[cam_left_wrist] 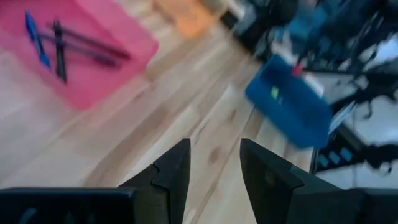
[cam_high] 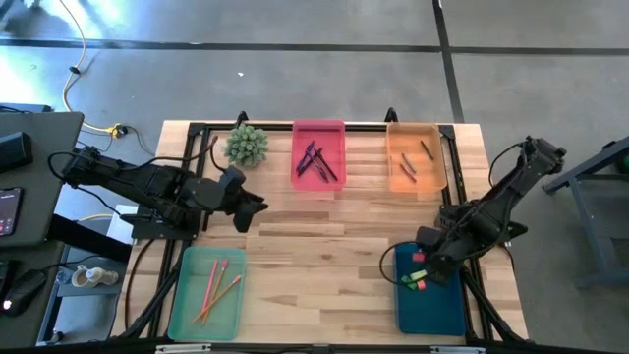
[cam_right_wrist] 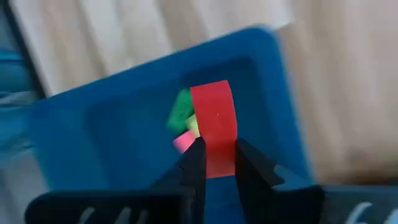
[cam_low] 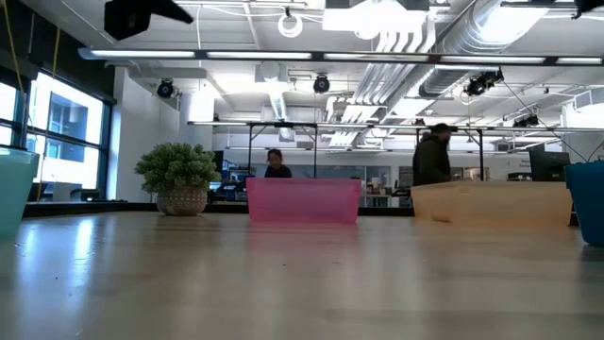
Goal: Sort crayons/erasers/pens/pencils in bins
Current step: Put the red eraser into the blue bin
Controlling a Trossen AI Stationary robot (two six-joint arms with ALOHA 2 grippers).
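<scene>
Red eraser (cam_right_wrist: 214, 124) stubby, flat; pinched by right end effector (cam_right_wrist: 216, 155).

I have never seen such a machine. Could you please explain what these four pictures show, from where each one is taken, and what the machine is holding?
It is a robot with two dark arms at a wooden table; each arm ends in a two-finger pincer. One picture looks straight down, one looks level across the table, and two come from cameras on the wrists. Four bins lie on the table: a pink bin with pens, an orange bin with dark crayons, a pale green bin with pencils, and a dark blue bin with erasers. The right pincer grips a red eraser above the blue bin. The left pincer is moving, partly open, holding nothing, near a small plant. People show in the room behind.
</scene>
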